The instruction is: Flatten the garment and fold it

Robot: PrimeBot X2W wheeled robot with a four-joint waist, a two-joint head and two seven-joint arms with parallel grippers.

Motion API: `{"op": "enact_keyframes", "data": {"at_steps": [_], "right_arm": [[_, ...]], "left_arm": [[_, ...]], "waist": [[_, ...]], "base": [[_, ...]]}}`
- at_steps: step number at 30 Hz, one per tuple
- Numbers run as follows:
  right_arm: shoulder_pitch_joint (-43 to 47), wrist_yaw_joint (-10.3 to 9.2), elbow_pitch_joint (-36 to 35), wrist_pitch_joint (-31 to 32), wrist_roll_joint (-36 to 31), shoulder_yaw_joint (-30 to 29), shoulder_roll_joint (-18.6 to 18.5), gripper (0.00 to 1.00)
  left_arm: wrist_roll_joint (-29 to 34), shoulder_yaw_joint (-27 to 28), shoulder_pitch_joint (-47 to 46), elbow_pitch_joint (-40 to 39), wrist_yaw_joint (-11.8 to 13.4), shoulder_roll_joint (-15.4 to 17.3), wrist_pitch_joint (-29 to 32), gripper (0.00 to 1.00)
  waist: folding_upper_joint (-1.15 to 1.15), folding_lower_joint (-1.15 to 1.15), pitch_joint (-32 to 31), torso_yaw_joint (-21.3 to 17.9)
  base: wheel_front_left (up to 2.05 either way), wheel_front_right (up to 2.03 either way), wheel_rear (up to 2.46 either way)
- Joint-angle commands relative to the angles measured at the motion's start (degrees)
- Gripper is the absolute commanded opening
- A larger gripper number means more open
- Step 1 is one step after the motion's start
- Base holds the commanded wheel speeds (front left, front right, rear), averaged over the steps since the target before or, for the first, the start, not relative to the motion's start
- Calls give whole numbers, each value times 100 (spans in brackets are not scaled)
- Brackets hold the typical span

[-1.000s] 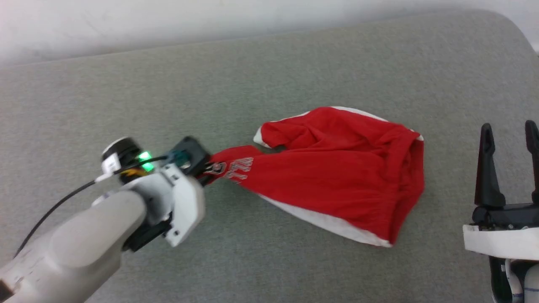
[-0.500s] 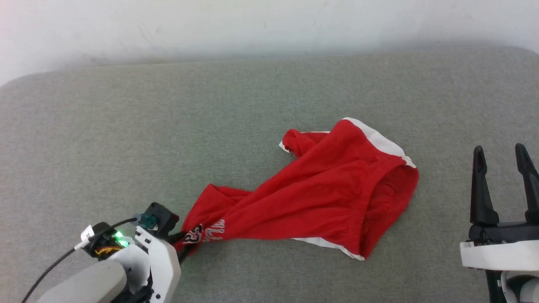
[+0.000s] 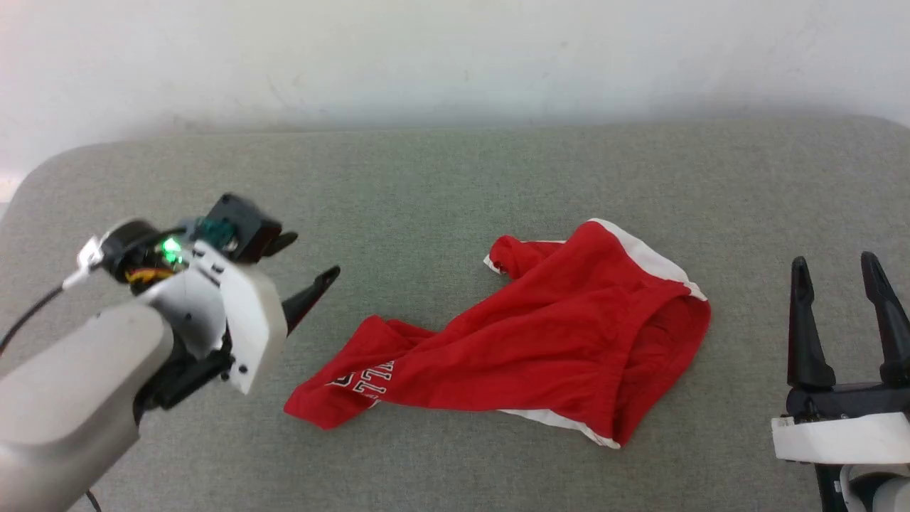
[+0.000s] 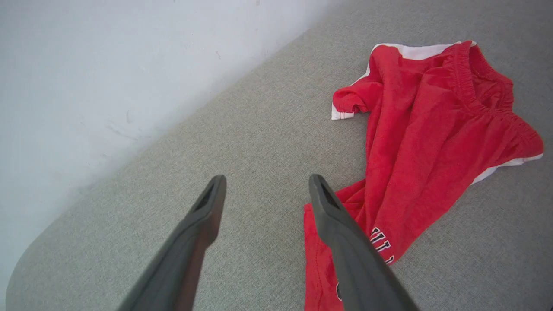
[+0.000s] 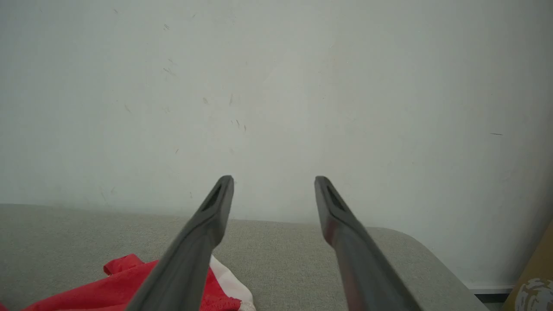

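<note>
The red shorts (image 3: 526,341) lie crumpled on the grey cushion (image 3: 455,178), stretched from a white-banded waist end at the right to a lettered leg end (image 3: 362,377) at the lower left. In the left wrist view the shorts (image 4: 432,129) lie right of the fingers. My left gripper (image 3: 309,259) hangs open above the cushion, up and left of the lettered end, holding nothing; its own view shows the gripper (image 4: 265,179) open. My right gripper (image 3: 835,267) stands open at the right, apart from the cloth, and the right gripper (image 5: 272,179) points at the wall.
A white wall (image 3: 455,57) runs along the cushion's far edge. The cushion's rounded corners show at the far left (image 3: 43,171) and right. A brownish object (image 5: 533,285) sits beyond the cushion's right end in the right wrist view.
My left gripper has let go of the lettered leg end, opened, and risen up and away. The shorts now lie loose on the cushion. The head camera has also shifted.
</note>
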Motion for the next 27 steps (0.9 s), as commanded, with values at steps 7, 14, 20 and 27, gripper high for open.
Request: {"op": "enact_keyframes", "data": {"at_steps": [7,14,20,27], "right_arm": [[-84,-12,6,-26,37,105,18,100],[-323,-12,22,-26,43,141,18,100],[-498,-12,41,-26,54,187,18,100],[-562,-12,79,-26,50,149,18,100]], "left_arm": [[158,-455,-649,738,-431,-504,820,100],[155,-1119,-867,1560,-568,-904,1339,100],[187,-1370,-827,2010,-575,-1184,1344,100],[259,-1437,-707,1920,-576,-1118,1640,0]], "waist": [[0,0,259,-276],[0,0,586,-570],[0,0,836,-777],[0,0,940,-865]], "base": [[0,0,0],[0,0,0],[0,0,0],[0,0,0]]}}
